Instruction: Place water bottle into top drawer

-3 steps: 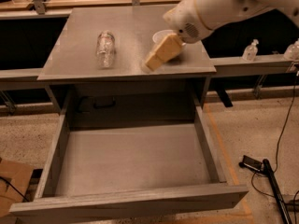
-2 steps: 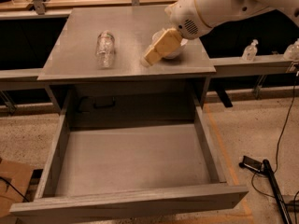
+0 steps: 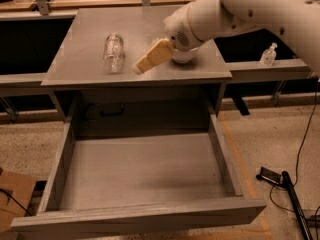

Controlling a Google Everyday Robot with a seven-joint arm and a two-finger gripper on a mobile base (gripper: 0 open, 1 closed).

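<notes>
While the water bottle [image 3: 114, 52] lies on its side on the grey counter [image 3: 75, 73], I see the gripper [image 3: 140, 66] just right of it, not touching it. Jaws: opening, cannot tell. White bowl [image 3: 184, 59] further right, half hidden by the arm. Top drawer [image 3: 140, 216] stands open below the bottle. Small nozzle bottle [image 3: 268, 55] far right.

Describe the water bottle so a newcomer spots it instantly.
Find the grey cabinet above the open top drawer. On its top lies the water bottle, left of the gripper. It lies flat and ribbed, unlike the upright nozzle-topped bottle far right.
</notes>
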